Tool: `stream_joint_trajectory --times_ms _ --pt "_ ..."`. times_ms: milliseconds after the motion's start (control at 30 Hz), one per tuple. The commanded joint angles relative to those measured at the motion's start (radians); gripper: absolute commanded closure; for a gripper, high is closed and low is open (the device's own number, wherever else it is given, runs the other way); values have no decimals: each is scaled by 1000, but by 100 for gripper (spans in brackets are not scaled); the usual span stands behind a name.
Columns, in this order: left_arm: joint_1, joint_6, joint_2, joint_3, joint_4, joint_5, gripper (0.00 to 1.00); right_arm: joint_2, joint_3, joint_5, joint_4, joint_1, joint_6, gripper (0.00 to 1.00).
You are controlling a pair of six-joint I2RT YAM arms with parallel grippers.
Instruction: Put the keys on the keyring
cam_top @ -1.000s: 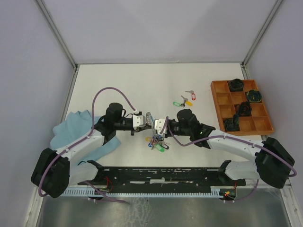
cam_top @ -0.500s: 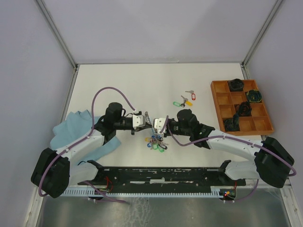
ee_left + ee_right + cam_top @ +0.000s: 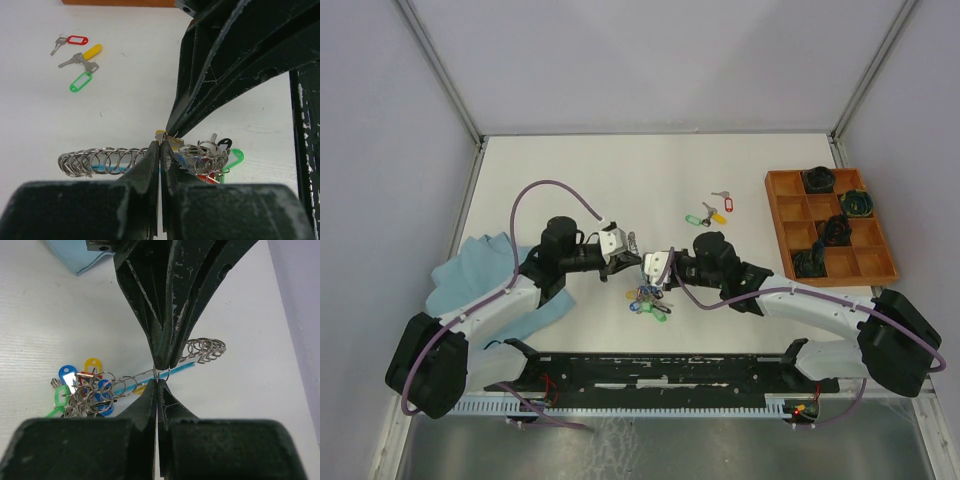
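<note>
The keyring (image 3: 131, 381), a thin grey wire with a bright blue sleeve, hangs level between my two grippers at the table's middle. My left gripper (image 3: 160, 145) is shut on it, and my right gripper (image 3: 159, 382) is shut on it from the opposite side, tip to tip (image 3: 642, 264). A bunch of keys (image 3: 80, 392) with blue, yellow, green and red tags hangs from the wire on small rings (image 3: 212, 157). Several bare split rings (image 3: 97, 161) sit bunched along the wire's other end. Three loose keys (image 3: 710, 213) with red (image 3: 76, 39), yellow (image 3: 92, 50) and green (image 3: 80, 82) tags lie farther back.
An orange compartment tray (image 3: 788, 205) holding dark coiled bundles (image 3: 834, 228) stands at the right. A light blue cloth (image 3: 480, 268) lies crumpled under the left arm. The black rail (image 3: 650, 368) with the arm bases runs along the near edge.
Both grippers stayed shut and tip to tip. The left wrist tilted upward a little, and the hanging bunch of keys shifted slightly left and back.
</note>
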Motion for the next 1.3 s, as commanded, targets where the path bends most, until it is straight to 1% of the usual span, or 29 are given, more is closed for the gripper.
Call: stream_joint_trajectory --times_ms 0,167,400,533,600,733,933,1033,1167,1267 --pt "-4 -186 -19 2 187 -81 97 -14 -1 10 44 19 -29 99" --pt "-4 -346 -22 -41 321 -117 97 -3 3 37 26 20 -43 99" --pt "-4 -568 -9 -125 567 -132 97 30 7 74 26 20 -54 99" --pt "-4 -644 -1 -176 692 -148 97 53 22 74 3 20 -58 99" --pt "-5 -663 0 -192 729 -157 97 56 30 91 -16 20 -62 99" --pt "-4 -644 -6 -199 691 -173 97 18 18 135 -29 18 -78 99" --pt "-4 -625 -13 -223 681 -180 97 -11 50 114 -99 18 -100 99" --pt "-4 -647 -7 -213 653 -196 91 -15 58 110 -110 18 -106 99" --pt "-5 -617 5 -198 599 -215 87 -29 64 108 -127 18 -111 99" --pt "-5 -583 12 -168 526 -237 79 -37 69 105 -141 18 -118 99"
